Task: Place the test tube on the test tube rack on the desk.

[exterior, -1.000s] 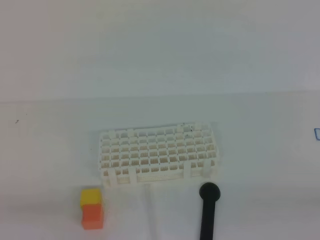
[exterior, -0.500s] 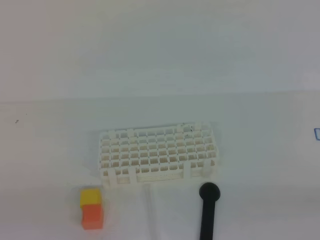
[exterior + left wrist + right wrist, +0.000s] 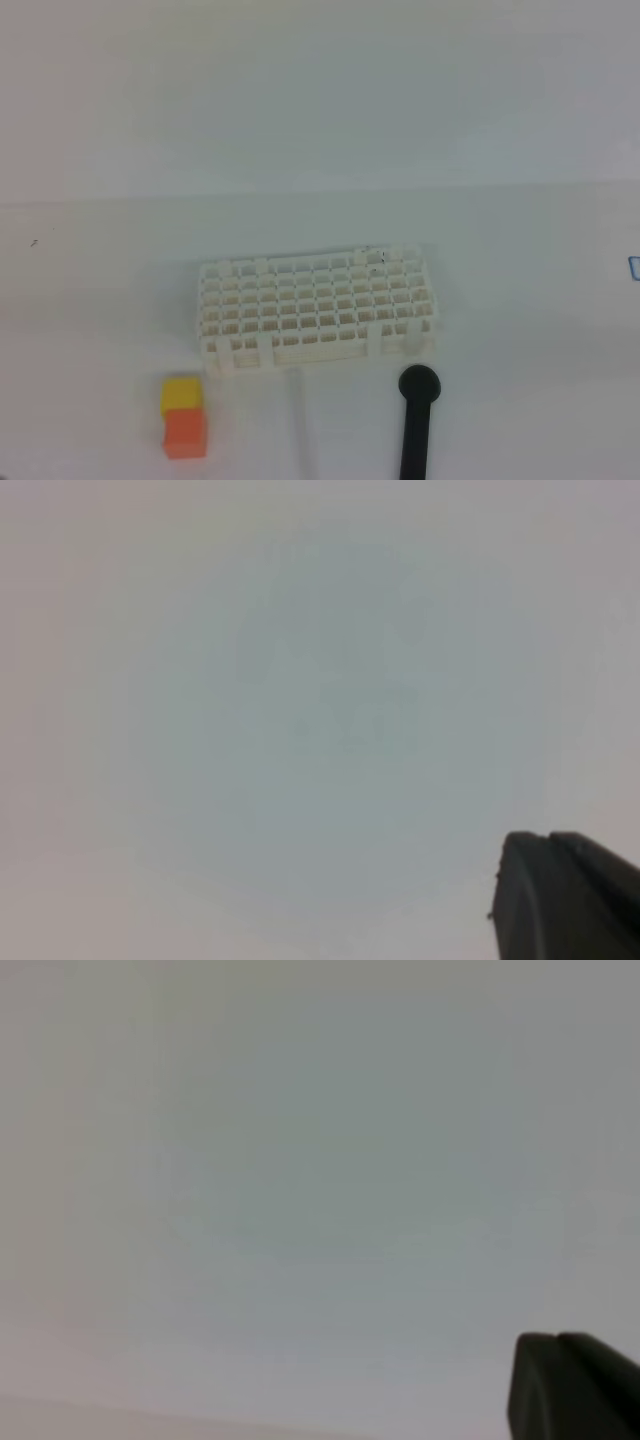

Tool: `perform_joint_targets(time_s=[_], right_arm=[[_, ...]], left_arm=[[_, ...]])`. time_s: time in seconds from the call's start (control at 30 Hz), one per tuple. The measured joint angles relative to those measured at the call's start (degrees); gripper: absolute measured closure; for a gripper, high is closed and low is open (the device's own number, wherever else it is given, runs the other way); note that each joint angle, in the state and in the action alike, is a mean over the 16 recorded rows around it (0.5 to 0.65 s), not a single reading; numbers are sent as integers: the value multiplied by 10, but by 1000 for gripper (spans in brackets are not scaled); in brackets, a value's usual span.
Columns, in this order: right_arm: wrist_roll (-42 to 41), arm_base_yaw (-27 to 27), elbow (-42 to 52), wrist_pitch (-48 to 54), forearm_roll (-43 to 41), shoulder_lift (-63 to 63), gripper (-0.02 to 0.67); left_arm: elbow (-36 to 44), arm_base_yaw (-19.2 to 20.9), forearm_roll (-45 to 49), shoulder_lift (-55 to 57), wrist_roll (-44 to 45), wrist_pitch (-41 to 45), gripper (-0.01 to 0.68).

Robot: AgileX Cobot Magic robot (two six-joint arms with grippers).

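Note:
The white grid test tube rack (image 3: pixel 316 311) stands on the desk (image 3: pixel 520 300) in the exterior high view, just below centre. The test tube (image 3: pixel 299 420) lies faintly visible on the desk in front of the rack, running from the rack's front edge toward the bottom of the frame. Neither arm appears in that view. In the left wrist view only the dark tip of my left gripper (image 3: pixel 548 838) shows at the lower right, jaws together, over bare white surface. My right gripper (image 3: pixel 558 1338) looks the same in the right wrist view, shut on nothing.
A yellow block just behind an orange block (image 3: pixel 183 418) stands front left of the rack. A black round-headed stick (image 3: pixel 417 420) lies front right, close beside the tube. A small blue mark (image 3: pixel 634 266) sits at the right edge.

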Motion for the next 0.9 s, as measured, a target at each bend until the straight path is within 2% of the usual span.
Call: perform_joint_targets(time_s=[0.2,0.37,0.53,0.7,0.8,0.9], right_arm=[[0,0,-83,108,17,55,650],[-1,0,-129,185,41,94,650],[-7,0,-151,235,64,117,650],[-16,0,-156,259,78,124,650],[-25,0,-156,268,80,125,650],[-34,0,-156,278,82,125,650]], left_arm=[[-27,0,182,110,-164,-27,674],[-40,0,247,177,-195,-34,674],[-64,0,249,209,-126,22,674],[-97,0,233,215,-25,149,674],[-118,0,177,214,45,243,674],[-133,0,77,213,131,343,674]])
